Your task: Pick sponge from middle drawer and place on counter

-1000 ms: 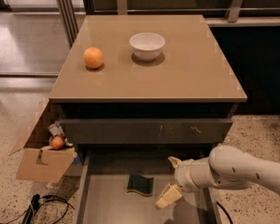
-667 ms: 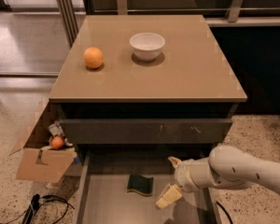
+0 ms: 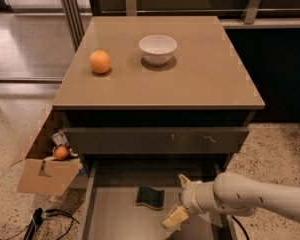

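Note:
The sponge, dark green on top with a tan edge, lies flat on the grey floor of the open middle drawer, near the back. My gripper hangs over the drawer just right of the sponge, not touching it. Its two pale fingers are spread apart, one pointing up-left and one down-left, with nothing between them. The tan counter tops the cabinet above.
A white bowl and an orange sit on the counter. A closed dark drawer front is above the open drawer. An open cardboard box with clutter stands on the floor at the left, and cables lie near it.

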You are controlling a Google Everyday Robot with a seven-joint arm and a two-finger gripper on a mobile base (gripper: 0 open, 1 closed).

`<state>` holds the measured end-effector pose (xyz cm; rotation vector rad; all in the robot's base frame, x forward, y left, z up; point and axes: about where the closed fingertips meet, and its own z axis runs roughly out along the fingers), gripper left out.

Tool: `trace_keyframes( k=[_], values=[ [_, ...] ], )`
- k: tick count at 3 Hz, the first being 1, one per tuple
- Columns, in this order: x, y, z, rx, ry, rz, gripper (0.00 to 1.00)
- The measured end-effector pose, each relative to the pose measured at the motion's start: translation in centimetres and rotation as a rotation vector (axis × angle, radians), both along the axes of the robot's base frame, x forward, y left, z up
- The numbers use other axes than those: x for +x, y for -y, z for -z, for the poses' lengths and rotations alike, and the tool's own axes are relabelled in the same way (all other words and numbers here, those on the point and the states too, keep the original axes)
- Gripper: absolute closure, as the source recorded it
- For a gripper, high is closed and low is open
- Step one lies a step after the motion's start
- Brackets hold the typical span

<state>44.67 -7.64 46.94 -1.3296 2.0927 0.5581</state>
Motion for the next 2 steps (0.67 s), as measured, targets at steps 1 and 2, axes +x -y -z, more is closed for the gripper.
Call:
trace_keyframes(
  k=[1, 2],
  values=[
    [1.1, 0.0, 4.0, -0.031, 0.036, 0.015, 0.00],
    [2.8, -0.9, 6.2, -0.045, 0.070, 0.006, 0.00]
  ],
)
